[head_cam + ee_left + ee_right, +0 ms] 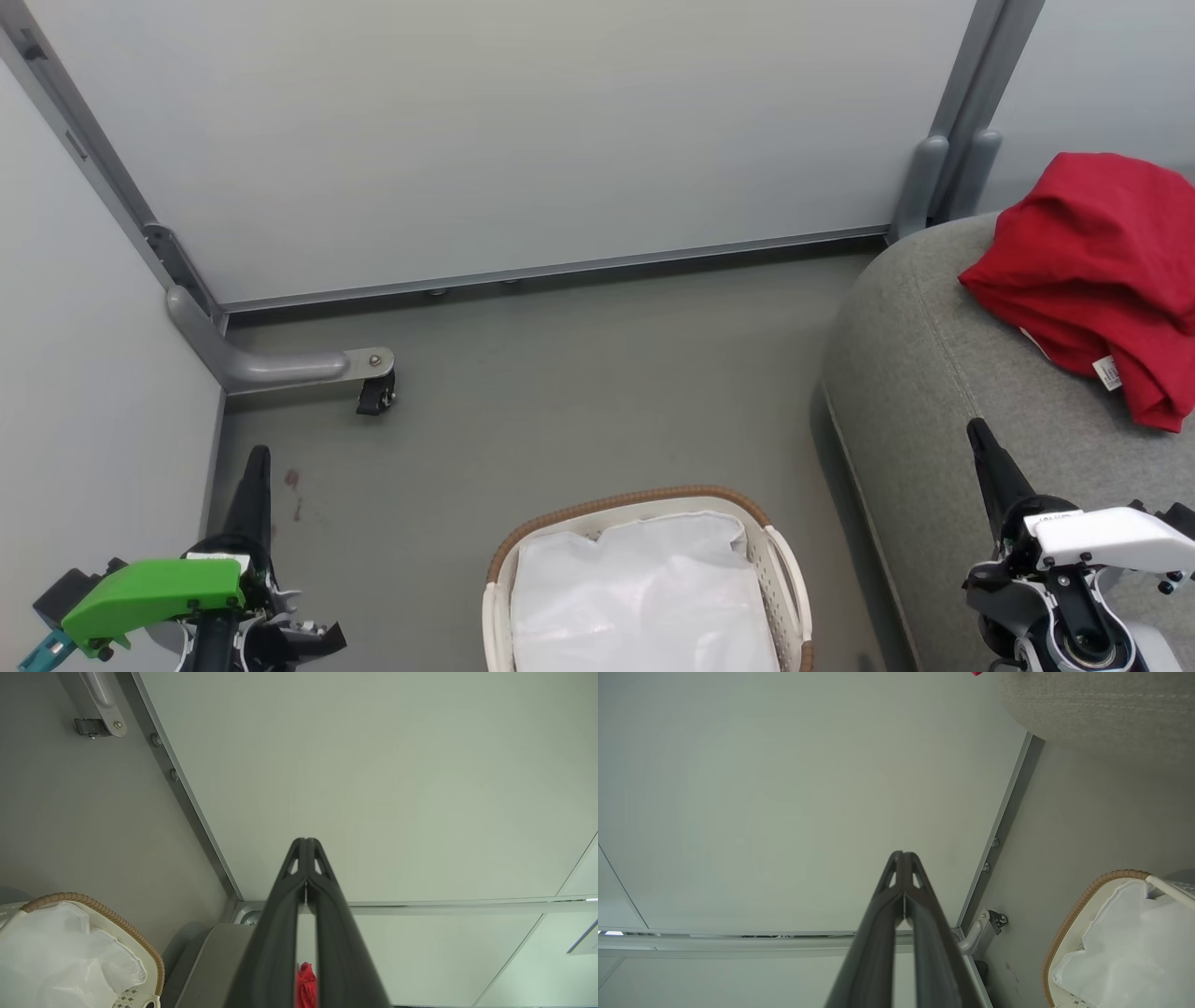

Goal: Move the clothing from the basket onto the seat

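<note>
From where I stand I count one red heap of clothing [1092,252], lying crumpled on the grey sofa [924,373] near its rounded end, with a small white tag [1108,371] hanging at its lower edge. Whether that heap is one garment or two, I cannot tell. There is one basket [789,607] on the floor [579,392] just left of the sofa, and inside it I see just the white liner [644,597], rumpled, with no red in it.

Two grippers are up. The left gripper [256,462] hangs at the near left, close to the side panel, and the right gripper [978,439] stands over the sofa's front edge, well short of the red heap. On each, both wrist views show the two dark fingers pressed together at the tips with nothing between them.

A narrow strip of floor separates the basket's brown rim from the sofa's curved side. Beyond the basket the floor runs open to the pale back panel [513,140]. One metal foot with a small black wheel [373,387] juts out from the left corner.
</note>
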